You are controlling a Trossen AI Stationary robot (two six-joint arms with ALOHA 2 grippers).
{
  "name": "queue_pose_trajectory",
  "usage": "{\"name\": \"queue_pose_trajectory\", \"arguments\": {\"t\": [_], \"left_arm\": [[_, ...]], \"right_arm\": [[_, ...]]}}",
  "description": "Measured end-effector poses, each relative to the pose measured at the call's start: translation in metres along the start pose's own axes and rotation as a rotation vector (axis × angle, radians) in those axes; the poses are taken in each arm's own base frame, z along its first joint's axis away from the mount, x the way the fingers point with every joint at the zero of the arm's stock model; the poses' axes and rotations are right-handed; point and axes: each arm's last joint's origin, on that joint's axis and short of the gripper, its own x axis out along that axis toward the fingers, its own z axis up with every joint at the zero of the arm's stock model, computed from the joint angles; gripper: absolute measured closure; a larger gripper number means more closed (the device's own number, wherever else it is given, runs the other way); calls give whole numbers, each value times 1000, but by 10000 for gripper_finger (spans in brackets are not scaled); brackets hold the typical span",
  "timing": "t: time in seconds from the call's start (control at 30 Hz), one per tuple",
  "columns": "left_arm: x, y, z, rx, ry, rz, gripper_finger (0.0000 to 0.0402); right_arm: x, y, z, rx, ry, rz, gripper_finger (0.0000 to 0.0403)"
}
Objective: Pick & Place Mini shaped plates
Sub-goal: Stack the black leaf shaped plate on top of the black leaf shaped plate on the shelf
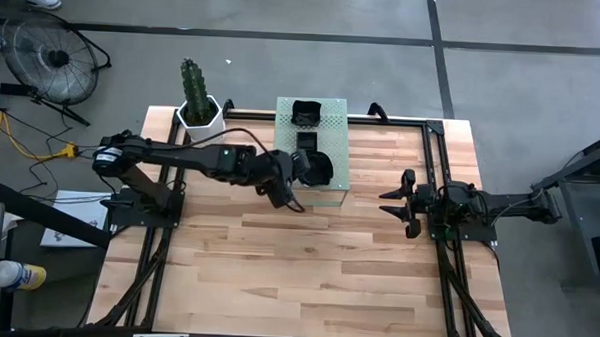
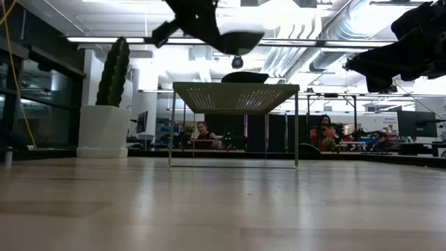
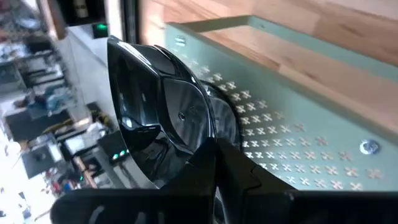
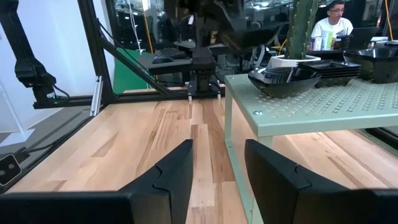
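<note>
Left pincer clamped on one plate; right pincer spread, empty.

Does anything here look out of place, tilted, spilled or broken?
Nothing is spilled or broken. The left gripper holds one black plate tilted in the air above the green stand, where other plates sit. The right gripper waits open.

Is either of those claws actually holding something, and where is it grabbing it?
Yes. The left gripper is shut on a glossy black mini plate, pinching it at its rim, above the pale green stand. The right gripper is open and empty.
</note>
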Motion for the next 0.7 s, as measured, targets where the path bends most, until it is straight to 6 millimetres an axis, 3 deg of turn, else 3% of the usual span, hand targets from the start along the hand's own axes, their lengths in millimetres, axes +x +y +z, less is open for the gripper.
{"name": "queue_pose_trajectory", "arguments": {"t": [0.33,0.7], "left_arm": [[25,1,-18,51,14,-28,401],[43,0,-20,88,28,-36,401]], "right_arm": [[0,0,-1,0,8,0,263],[1,0,-1,0,8,-1,263]]}}
